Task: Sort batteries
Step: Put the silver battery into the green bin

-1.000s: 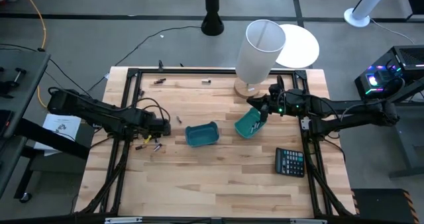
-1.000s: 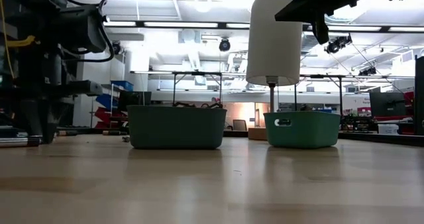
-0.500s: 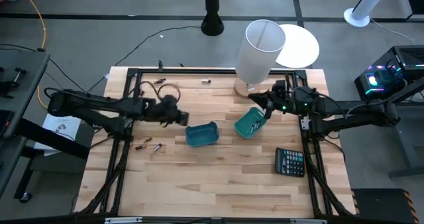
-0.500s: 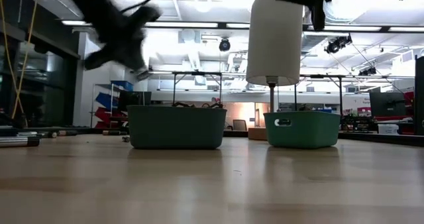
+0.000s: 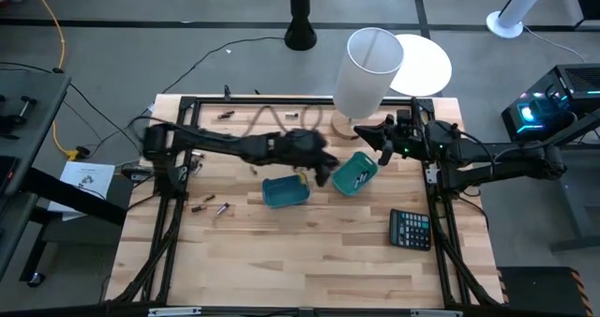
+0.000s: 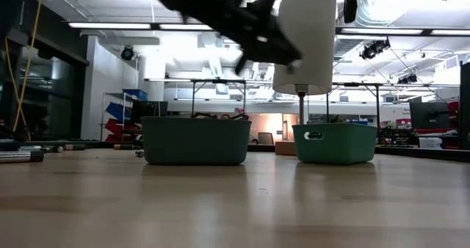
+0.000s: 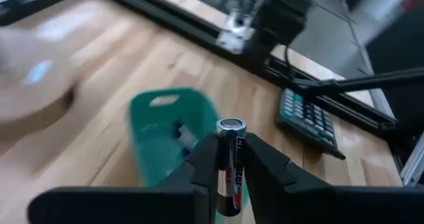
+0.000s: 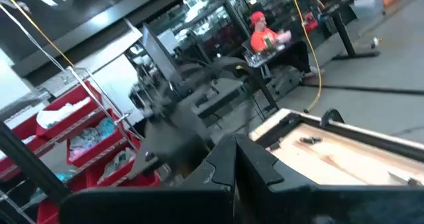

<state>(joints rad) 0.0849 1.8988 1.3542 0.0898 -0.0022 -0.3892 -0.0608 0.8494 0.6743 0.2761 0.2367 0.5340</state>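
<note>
We have the left gripper clamped on a black-and-silver battery, carried above the right teal plastic bin for sorting. Right gripper, fingers shut and empty, waits just beyond that bin, clear of the drop.

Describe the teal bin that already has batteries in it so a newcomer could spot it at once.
Start at the tall white cylinder at the table's far edge. Just in front of its base sits the right-hand teal bin, turned at an angle. Unlike the other teal bin to its left, it has batteries lying inside.
</note>
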